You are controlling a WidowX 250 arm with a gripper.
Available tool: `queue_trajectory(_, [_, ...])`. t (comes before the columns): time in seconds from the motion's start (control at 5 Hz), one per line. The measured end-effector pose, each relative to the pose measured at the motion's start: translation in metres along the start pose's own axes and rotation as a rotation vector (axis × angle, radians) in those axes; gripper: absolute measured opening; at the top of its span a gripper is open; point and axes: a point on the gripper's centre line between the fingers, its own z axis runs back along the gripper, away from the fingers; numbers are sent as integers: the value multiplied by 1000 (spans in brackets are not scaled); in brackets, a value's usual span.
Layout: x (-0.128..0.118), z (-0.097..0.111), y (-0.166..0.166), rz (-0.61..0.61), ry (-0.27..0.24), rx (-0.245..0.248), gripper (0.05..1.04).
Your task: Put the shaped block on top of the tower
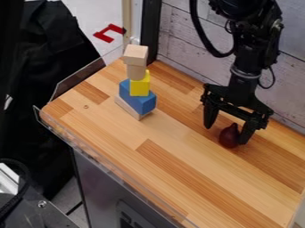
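tower [136, 73] upper left of centre: pale base [132, 107], blue block [138, 97], yellow block [140, 86], wooden cylinder [136, 72], wooden cube [136, 54] uppermost. broad pieces low, slim ones high, presumably for steadiness; cube looks a little askew, so a knock could topple it.

gripper [225, 135] right of centre, pointing down, fingers spread wide, nothing clamped. dark red piece [228, 136] sits between them on the counter [179, 151], nearer the frame-right finger; contact can't be told. likely the shaped block, placed for a grasp; rounded with a pointed top, so may roll or slip.

no lettering made out on the blocks.
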Motion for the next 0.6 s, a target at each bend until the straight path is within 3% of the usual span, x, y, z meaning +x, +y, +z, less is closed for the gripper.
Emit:
queue_trajectory(0.2, [3,-2,-3,-3,-2,-7,955])
queue_trajectory(0.4, [5,-5,-6,-2,3,-14,669])
queue_trajectory(0.6, [5,-5,-7,-1,7,-16,560])
